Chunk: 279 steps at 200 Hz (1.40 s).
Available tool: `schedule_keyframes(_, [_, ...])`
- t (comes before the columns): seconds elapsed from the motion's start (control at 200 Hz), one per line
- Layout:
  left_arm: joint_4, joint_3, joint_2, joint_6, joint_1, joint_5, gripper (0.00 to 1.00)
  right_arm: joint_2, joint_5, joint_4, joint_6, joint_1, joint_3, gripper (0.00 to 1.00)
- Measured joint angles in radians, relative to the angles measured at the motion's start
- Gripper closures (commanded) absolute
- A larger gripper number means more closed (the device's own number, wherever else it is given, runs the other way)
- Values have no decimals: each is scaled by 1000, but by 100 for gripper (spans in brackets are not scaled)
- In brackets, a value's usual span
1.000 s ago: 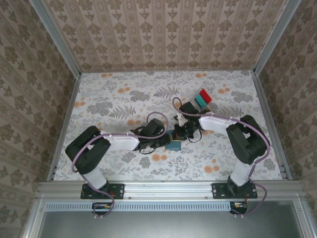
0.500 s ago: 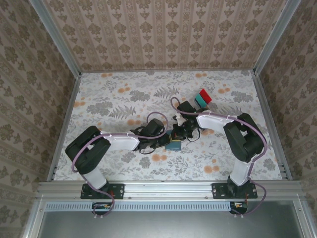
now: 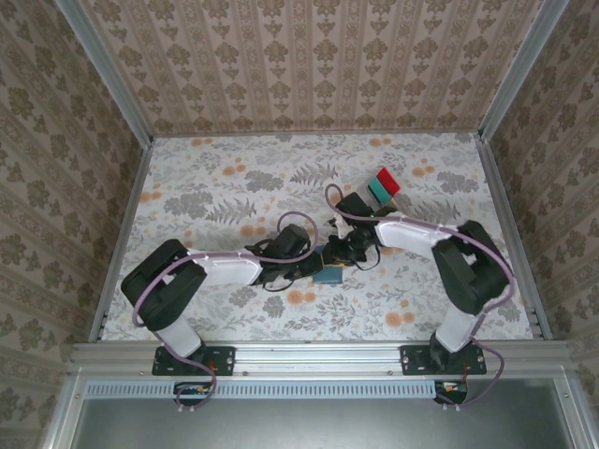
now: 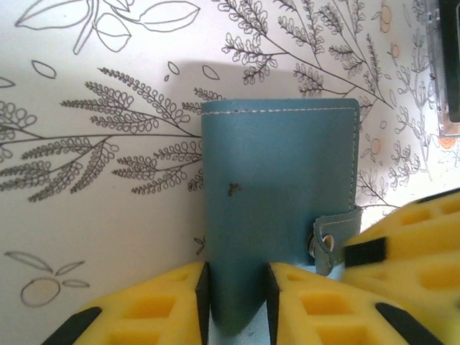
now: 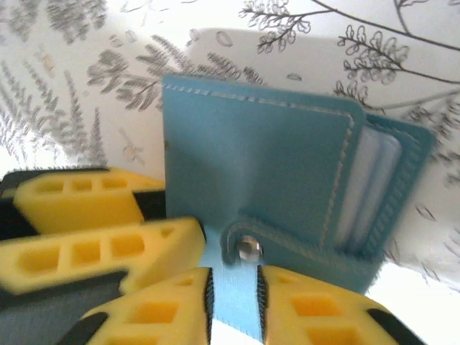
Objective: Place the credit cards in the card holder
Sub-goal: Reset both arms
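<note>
The card holder [image 3: 328, 274], a dark teal wallet, lies folded at mid-table between both grippers. My left gripper [image 4: 237, 302] is partly open at its near edge, the cover [image 4: 277, 187] stretching away from the fingers. My right gripper [image 5: 235, 302] is partly open over a light blue strip of the card holder just below the snap strap [image 5: 248, 248]. Grey inner pockets [image 5: 370, 187] peek out at the wallet's right side. Red and teal credit cards [image 3: 382, 185] stand upright in a clear rack behind the right gripper [image 3: 341, 254]. The left gripper [image 3: 312, 269] sits just left of the wallet.
The clear rack's edge [image 4: 449, 72] lies at the far right of the left wrist view. The other arm's yellow fingers [image 4: 410, 244] crowd the wallet's strap side. Patterned walls enclose the floral table [image 3: 206, 196], with bare floral surface on the left and in front.
Both grippers are opening at the wallet. The right arm's elbow has swung slightly to the right; the wallet has barely moved.
</note>
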Motion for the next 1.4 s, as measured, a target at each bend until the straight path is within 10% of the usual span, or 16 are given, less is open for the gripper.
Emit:
schedule_keyframes(0.215, [-80,-10,-158,66,-6,-62,53,-429,306,-3,-13,-14,-63,48])
schedule_keyframes(0.365, [-187,-10,-284,133,-5,-172,40,-732,680,5,-28,-46,-174,10])
schedule_keyframes(0.555, [-343,-15,-447,246,69,-397,17,-931,1012,183,-161,-180,-470,11])
schedule_keyframes(0.99, [-346,-173,-660,627,415,-801,2,-584,809,745,-383,-439,-699,10])
schedule_keyframes(1.395, [25,-272,-563,883,665,-685,2,-391,643,1072,-442,-510,-663,8])
